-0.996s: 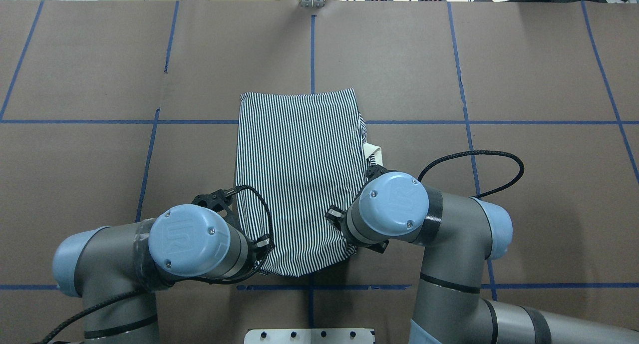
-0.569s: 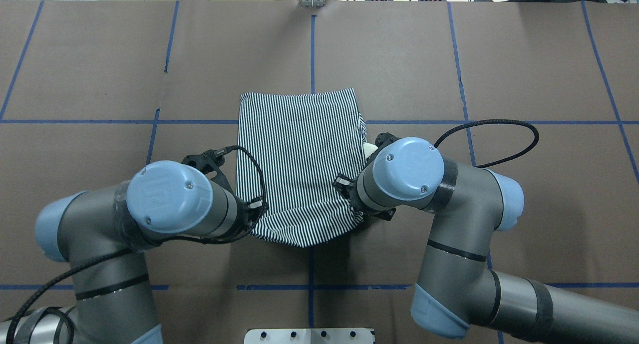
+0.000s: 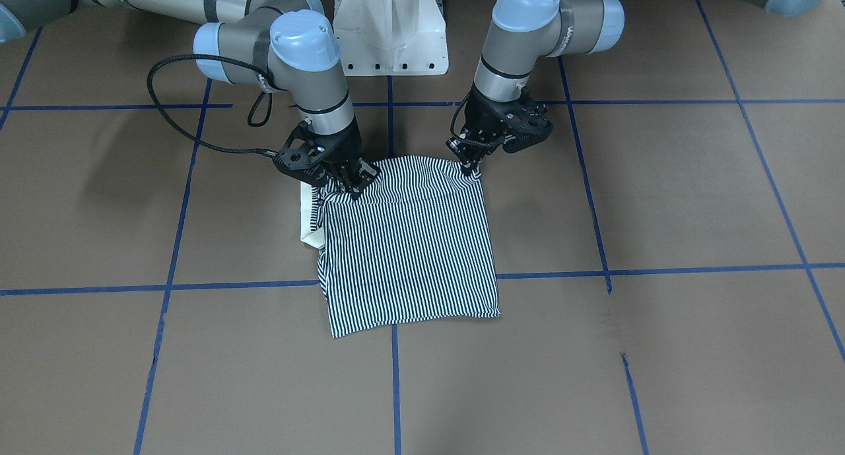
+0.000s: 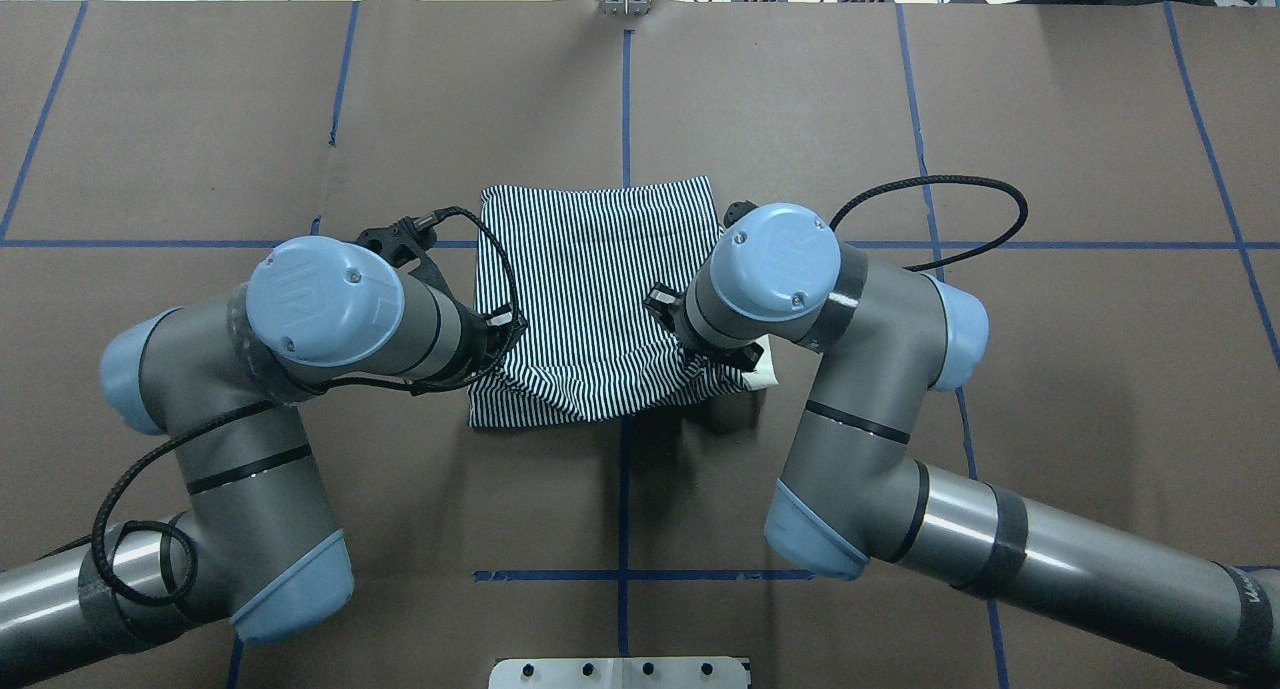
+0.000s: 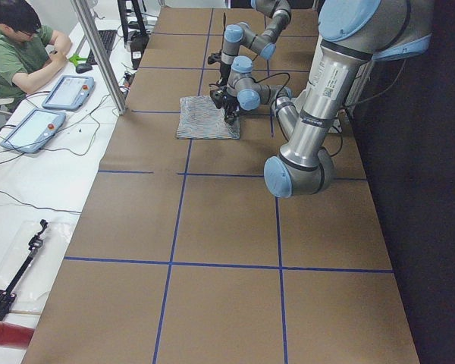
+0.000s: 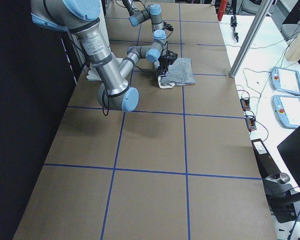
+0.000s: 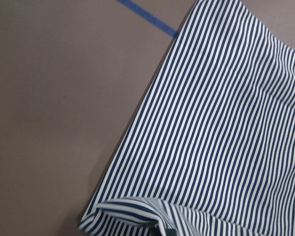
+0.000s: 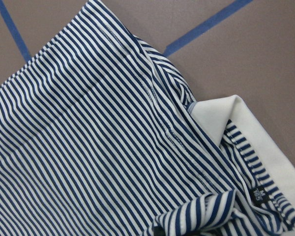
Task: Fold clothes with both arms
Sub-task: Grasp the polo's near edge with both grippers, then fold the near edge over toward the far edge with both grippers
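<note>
The striped polo shirt (image 4: 600, 259) lies at the middle of the brown table (image 4: 250, 119), folded into a panel nearly as wide as it is long. Its stripes, and with them its slightly longer axis, run from the robot's side toward the far side, along the blue tape line (image 4: 625, 99) that passes under it. The far edge lies flat and straight on the table, tilted a little so that its corner on the robot's right sits further out. The near end is lifted off the surface and sags in a shallow curve between the two grippers. The left gripper (image 3: 471, 166) is clamped on the near corner on the robot's left, its fingers pinched together on a tuck of striped cloth. The right gripper (image 3: 348, 181) is clamped on the opposite near corner, where the fabric bunches. Just beside that gripper, on the robot's right, the cream collar (image 3: 307, 218) sticks out from under the striped layer and rests on the table, pointing sideways, away from the shirt's middle. The right wrist view shows a small dark neck label (image 8: 256, 194) beside the collar band
</note>
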{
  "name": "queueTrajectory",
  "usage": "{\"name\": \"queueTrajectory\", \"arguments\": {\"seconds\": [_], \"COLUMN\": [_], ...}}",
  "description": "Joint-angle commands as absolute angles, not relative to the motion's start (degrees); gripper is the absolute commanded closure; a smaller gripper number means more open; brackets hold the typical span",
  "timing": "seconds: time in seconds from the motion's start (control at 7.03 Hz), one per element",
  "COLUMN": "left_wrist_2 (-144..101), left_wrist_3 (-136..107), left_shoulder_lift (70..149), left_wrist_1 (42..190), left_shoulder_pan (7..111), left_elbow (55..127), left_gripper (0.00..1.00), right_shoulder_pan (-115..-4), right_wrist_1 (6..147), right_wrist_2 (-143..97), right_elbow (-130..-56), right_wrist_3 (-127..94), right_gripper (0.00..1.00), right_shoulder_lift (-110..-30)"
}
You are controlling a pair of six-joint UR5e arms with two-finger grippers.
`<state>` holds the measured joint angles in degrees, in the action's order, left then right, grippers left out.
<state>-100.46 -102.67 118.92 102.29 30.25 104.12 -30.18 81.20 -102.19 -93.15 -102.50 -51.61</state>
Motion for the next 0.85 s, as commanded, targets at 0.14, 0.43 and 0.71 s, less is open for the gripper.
{"name": "queueTrajectory", "arguments": {"seconds": [0.14, 0.43, 0.71], "left_wrist_2": [-100.5, -100.6, -103.0], "left_wrist_3": [-102.7, -95.1, -89.1], "left_shoulder_lift": [126.4, 129.1, 129.1], "left_wrist_1": [109.6, 120.0, 120.2], "left_shoulder_pan": [38.1, 46.4, 50.2], "left_elbow": [88.2, 74.5, 71.8], "left_gripper": [1.00, 0.00, 0.00], "right_shoulder_pan": [-35.8, -40.8, -43.9], "right_wrist_1": [80.3, 66.3, 66.2], "right_wrist_2": [-102.7, -102.7, -102.7], "right_elbow": [-75.2, -58.9, -56.7], "right_wrist_3": [-100.5, -97.3, -89.4], "right_gripper": [1.00, 0.22, 0.00], "right_shoulder_lift": [-38.4, -35.8, -35.5]}}
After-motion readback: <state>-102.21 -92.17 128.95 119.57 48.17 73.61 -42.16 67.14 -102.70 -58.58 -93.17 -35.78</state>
